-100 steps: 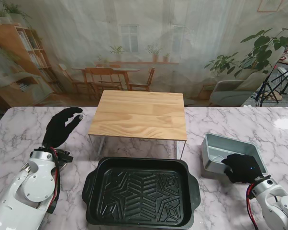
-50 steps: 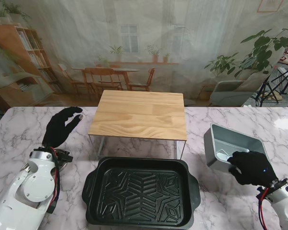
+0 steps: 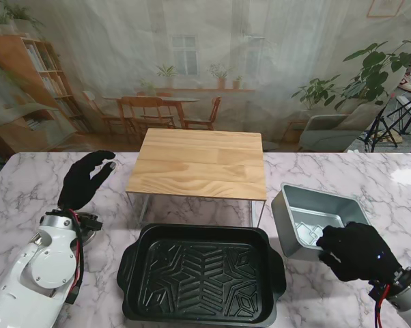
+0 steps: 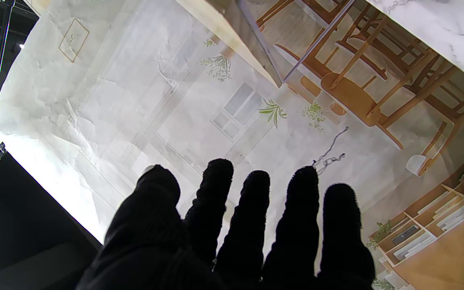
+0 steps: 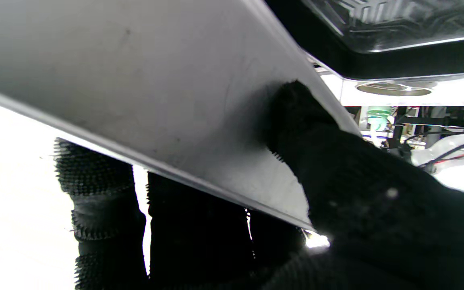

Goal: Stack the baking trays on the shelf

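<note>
Right hand (image 3: 356, 251) clamped on the silver tray (image 3: 313, 217) has lifted and tilted it, closer to the shelf (image 3: 200, 162) now. Left hand (image 3: 84, 179) stays spread, holding nothing, so stacking's underway.

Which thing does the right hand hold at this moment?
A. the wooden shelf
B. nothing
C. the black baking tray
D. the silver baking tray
D: the right hand grips the near wall of the silver baking tray, which is tilted up off the table.
</note>
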Available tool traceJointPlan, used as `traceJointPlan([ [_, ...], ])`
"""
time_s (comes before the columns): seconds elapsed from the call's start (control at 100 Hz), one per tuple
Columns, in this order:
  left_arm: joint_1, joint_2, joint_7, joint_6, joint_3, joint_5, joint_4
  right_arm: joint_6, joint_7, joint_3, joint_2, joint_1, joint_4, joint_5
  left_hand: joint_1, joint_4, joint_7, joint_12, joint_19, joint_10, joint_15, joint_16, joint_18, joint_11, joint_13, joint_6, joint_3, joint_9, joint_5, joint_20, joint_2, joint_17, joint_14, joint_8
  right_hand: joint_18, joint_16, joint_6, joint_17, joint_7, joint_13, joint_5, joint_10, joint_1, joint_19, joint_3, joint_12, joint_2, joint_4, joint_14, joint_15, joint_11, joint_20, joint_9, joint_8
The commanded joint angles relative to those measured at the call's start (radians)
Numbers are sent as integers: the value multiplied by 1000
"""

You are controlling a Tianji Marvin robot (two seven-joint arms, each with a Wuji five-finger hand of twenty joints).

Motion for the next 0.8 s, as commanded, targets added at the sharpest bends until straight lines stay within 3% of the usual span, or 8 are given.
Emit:
traceJointPlan([
  [0.0, 1, -3, -6, -5, 0, 2, 2, -13, -7, 5, -4, -23, -36, 4, 17, -4, 9, 6, -5, -19, 25, 6, -37, 18, 17, -14, 3, 10, 23, -11, 8, -5, -6, 1, 42, 53, -175, 26, 195, 77, 164, 20, 201, 31, 222, 9, 159, 172, -52, 214, 42, 16, -1, 73],
  [0.32, 3, -3, -3, -15, -4, 2, 2, -73, 15, 2, -10, -58, -95, 20, 13, -4, 10, 6, -5, -18, 26, 6, -41, 19, 17, -14, 2, 11, 23, -12, 9, -5, -6, 1, 42, 59, -173, 29, 193, 77, 165, 25, 202, 40, 224, 12, 159, 171, -56, 229, 41, 24, 1, 77],
  [0.79, 3, -4, 4, -28, -8, 4, 3, -179, 203, -51, -15, -45, -164, 146, 13, -4, 12, 6, -7, -19, 27, 6, -44, 20, 18, -15, 3, 8, 22, -13, 9, -7, -8, 0, 43, 66, -165, 33, 190, 77, 164, 32, 203, 49, 228, 15, 154, 173, -58, 246, 40, 35, 5, 85],
])
